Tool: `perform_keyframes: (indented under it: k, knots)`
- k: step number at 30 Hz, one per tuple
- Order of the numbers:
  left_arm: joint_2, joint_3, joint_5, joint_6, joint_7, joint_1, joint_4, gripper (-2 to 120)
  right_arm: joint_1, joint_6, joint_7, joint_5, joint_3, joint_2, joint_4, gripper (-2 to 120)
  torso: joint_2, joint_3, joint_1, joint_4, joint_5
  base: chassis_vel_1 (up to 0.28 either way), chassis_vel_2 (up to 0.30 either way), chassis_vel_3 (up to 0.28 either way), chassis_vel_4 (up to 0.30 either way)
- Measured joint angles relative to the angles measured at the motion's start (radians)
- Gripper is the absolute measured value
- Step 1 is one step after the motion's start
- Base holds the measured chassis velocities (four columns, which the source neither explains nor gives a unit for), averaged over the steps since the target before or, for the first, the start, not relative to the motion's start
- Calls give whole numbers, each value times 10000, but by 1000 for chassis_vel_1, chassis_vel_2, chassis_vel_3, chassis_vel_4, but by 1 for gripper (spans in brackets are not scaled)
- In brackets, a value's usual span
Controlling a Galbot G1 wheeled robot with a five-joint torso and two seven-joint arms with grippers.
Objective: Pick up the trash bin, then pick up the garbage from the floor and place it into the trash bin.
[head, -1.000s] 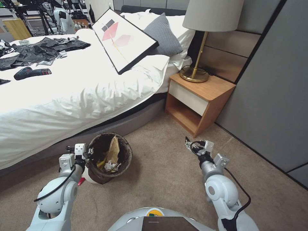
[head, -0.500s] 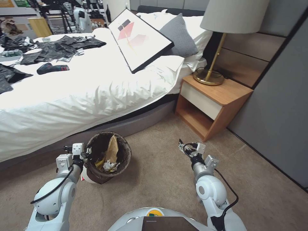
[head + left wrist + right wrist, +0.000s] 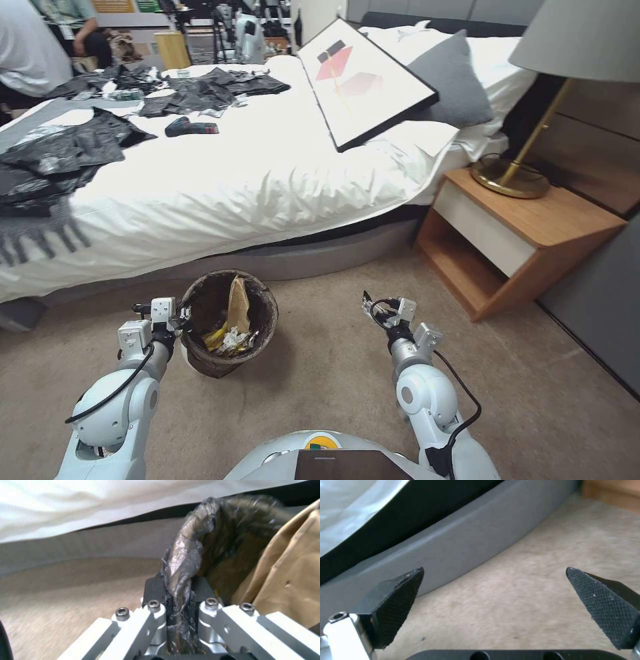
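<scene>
**Bin held by its rim, right arm free over bare carpet**

From the head view, the left gripper (image 3: 175, 319) is pinching the near-left rim of the trash bin (image 3: 230, 325), which is sitting low in front of the bed (image 3: 220, 193), near the grey bed base. Inside it the garbage (image 3: 232, 327) is showing: a tan paper piece standing upright, with yellow wrappers and crumpled white tissue below. The right gripper (image 3: 373, 308) is hovering over the floor (image 3: 333, 373), well apart from the bin, to its right.

In the left wrist view, the left gripper (image 3: 178, 597) is clamping tight on the liner-wrapped rim (image 3: 181, 562), the film bunching between the jaws. The tan paper (image 3: 293, 562) is leaning just beside the grip.

In the right wrist view, the right gripper (image 3: 495, 605) is standing wide apart and holding nothing, its textured pads (image 3: 398, 600) framing bare carpet (image 3: 506, 600) in front of the bed base (image 3: 453, 540).

The bin is likely handling as light and fairly stiff, but the liner film is looking thin and slippery, so the grip probably needs to be catching the plastic rim beneath it. The litter is looking soft and light; pinching a crumpled edge should suit it.
</scene>
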Motion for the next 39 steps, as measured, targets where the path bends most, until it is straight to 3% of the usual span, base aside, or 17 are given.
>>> perform_keyframes:
  k: [20,29,39]
  knots:
    - [-17,23,40,-5,7,-2,61,7,33,72,10,-51,-188,-75,-209,100,0,0,0,-2,1,98,94,103,103]
    - [26,20,-9,168,46,-12,-425,7,74,100,12,-51,-180,-88,-359,100,0,1,0,-2,1,88,81,79,72]
    - [85,-40,-180,531,27,94,-1491,7,86,118,4,-67,-204,-86,-468,100,0,0,0,1,2,127,99,109,112]
